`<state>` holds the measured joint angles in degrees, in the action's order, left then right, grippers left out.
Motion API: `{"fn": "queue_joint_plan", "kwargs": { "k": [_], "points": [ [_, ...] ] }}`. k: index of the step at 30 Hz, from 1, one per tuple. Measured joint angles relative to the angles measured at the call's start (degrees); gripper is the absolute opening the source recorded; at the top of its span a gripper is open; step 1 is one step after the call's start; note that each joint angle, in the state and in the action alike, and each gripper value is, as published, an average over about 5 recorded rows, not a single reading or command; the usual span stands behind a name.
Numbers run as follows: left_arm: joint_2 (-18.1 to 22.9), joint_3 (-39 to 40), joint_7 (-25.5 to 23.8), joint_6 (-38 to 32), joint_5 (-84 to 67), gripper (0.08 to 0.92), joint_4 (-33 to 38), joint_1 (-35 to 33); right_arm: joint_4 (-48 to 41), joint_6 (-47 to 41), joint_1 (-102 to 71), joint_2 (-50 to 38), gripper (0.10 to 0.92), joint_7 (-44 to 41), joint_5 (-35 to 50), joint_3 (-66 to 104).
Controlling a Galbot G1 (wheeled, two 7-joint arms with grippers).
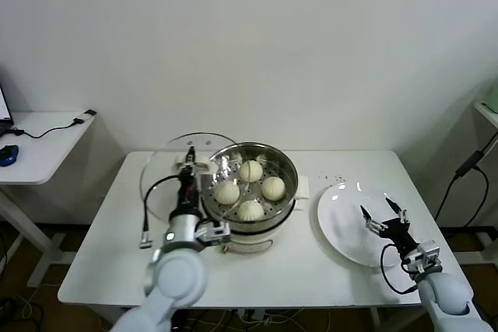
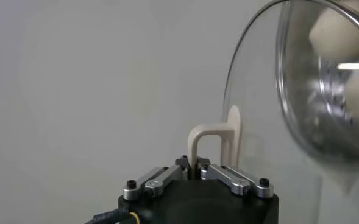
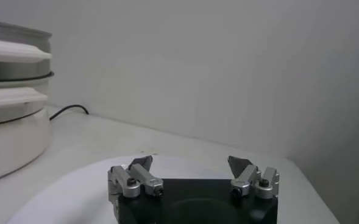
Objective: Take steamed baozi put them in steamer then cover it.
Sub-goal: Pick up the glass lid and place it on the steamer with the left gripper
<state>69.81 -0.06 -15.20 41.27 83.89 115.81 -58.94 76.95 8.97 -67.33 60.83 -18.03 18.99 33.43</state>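
The steamer (image 1: 284,159) stands at the table's middle with several steamed baozi (image 1: 250,170) on its perforated tray. My left gripper (image 1: 188,162) is shut on the white handle (image 2: 205,140) of the cover (image 1: 167,162), the clear glass lid, which it holds roughly level just left of the steamer's rim. In the left wrist view the cover (image 2: 258,91) is right before the steamer (image 2: 325,109). My right gripper (image 1: 383,213) is open and empty over the white plate (image 1: 342,223). The right wrist view shows it (image 3: 191,163) above the plate (image 3: 75,189), with the steamer (image 3: 11,103) off to one side.
My left gripper's black cable (image 1: 148,207) loops out left of my left arm. A side desk (image 1: 43,141) with a cable stands at the far left. The white wall is close behind the table.
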Motion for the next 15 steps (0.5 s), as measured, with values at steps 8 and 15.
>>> {"fn": "queue_joint_plan", "kwargs": {
  "k": [8, 15],
  "points": [
    [8.34, 6.27, -1.57, 0.96, 4.67, 0.149, -7.95, 6.71, -0.3, 0.36, 0.15, 0.24, 0.823, -0.22, -0.22, 0.24],
    [14.45, 8.33, -2.14, 0.94, 6.82, 0.149, -14.23, 9.17, -0.56, 0.58, 0.37, 0.18, 0.823, -0.36, -0.34, 0.44]
  ]
}}
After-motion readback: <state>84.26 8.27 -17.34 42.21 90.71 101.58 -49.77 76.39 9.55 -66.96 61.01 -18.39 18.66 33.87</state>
